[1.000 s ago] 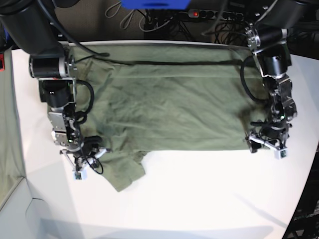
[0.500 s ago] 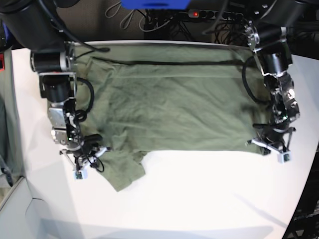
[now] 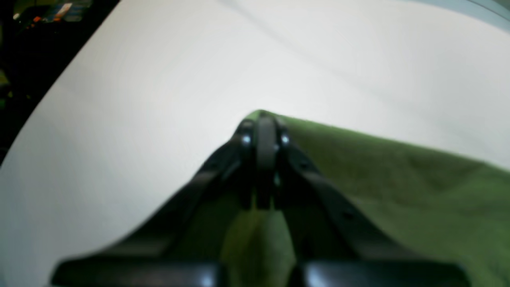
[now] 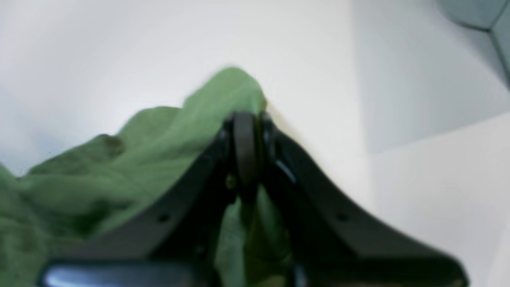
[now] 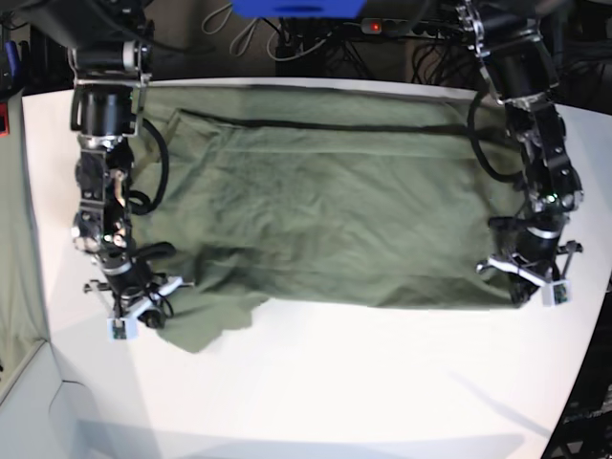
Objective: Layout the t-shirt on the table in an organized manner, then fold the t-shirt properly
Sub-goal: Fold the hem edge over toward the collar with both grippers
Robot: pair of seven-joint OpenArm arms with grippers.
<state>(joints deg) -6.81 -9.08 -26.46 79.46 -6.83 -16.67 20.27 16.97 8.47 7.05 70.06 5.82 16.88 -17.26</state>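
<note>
The t-shirt (image 5: 335, 206) lies spread across the white counter (image 5: 382, 382), stretched wide between the two pincers, with its far edge running along the counter's back rim and its near edge held up in a fairly straight line from one pincer to the other

The left pincer (image 5: 526, 282) is clamped tight on the t-shirt at the near corner of the cloth; in its wrist view (image 3: 261, 135) the two black fingers (image 3: 243, 139) meet with olive fabric pinched between them, the cloth spreading away to one side of the tips and bare counter (image 3: 139, 99) beyond and to the other side

The right pincer (image 5: 129, 301) is likewise closed on the t-shirt; its wrist view (image 4: 245, 131) shows the fingers pressed together with a peak of green cloth (image 4: 119, 171) rising just past the tips, and white counter (image 4: 310, 59) beyond. A rumpled flap of the t-shirt sits just beside this pincer, toward the counter's front, with loose wrinkles in the fabric close by
</note>
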